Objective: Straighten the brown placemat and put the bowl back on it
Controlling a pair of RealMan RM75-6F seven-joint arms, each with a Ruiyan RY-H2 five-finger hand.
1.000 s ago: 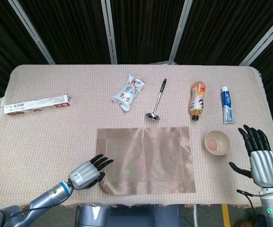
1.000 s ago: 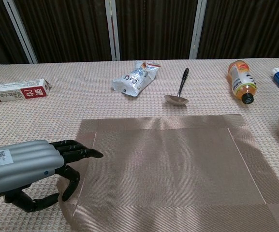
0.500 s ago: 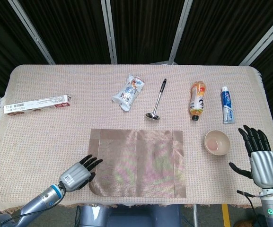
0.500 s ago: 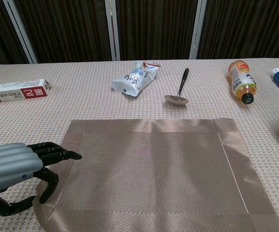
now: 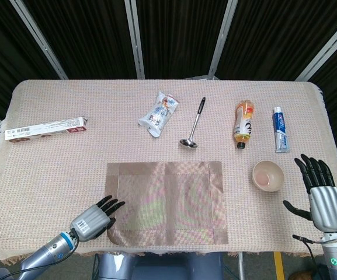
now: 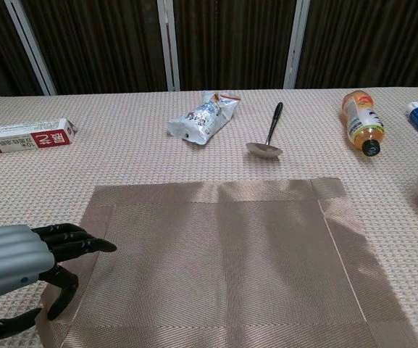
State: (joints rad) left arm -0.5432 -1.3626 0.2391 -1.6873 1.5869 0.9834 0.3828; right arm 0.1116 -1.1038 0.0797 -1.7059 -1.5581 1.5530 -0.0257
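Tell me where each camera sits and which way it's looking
Head view: high above the near edge, looking down on the whole table; left hand and right hand show.
Chest view: low at the near edge, looking across the placemat; only the left hand shows.
Shared: placemat, ladle, bottle, bowl.

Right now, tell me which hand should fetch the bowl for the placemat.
The right hand, probably. It sits open just right of the bowl, nothing between them. The left hand is at the brown placemat's left edge, the whole mat lying between it and the bowl.
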